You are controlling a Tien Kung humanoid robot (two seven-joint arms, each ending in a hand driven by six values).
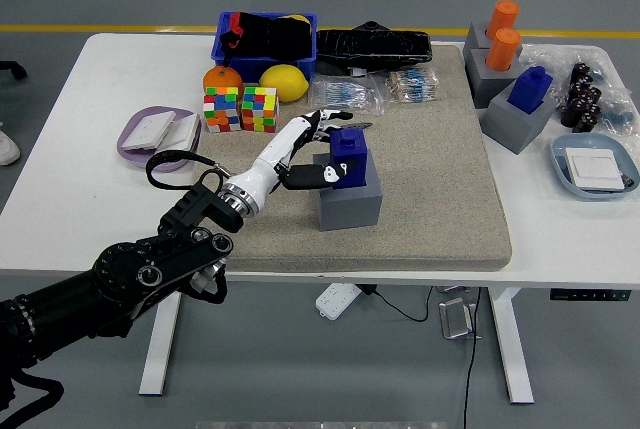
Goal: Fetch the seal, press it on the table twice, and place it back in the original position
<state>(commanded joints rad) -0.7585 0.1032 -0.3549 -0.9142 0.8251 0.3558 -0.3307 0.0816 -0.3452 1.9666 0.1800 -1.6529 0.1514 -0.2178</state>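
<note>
One blue seal (350,155) is held at the top of its grey holder (351,201), left hand (318,149) fingers clamped around it. Looks rigid, light, maybe slick; gripping the flat sides seems safest.

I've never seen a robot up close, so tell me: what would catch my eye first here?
Probably the left robot hand, white-fingered at the end of a black arm reaching in from the lower left, closed around a blue seal on a grey block in the middle of the beige mat. Next, the two colourful puzzle cubes and the yellow lemon behind them.
</note>
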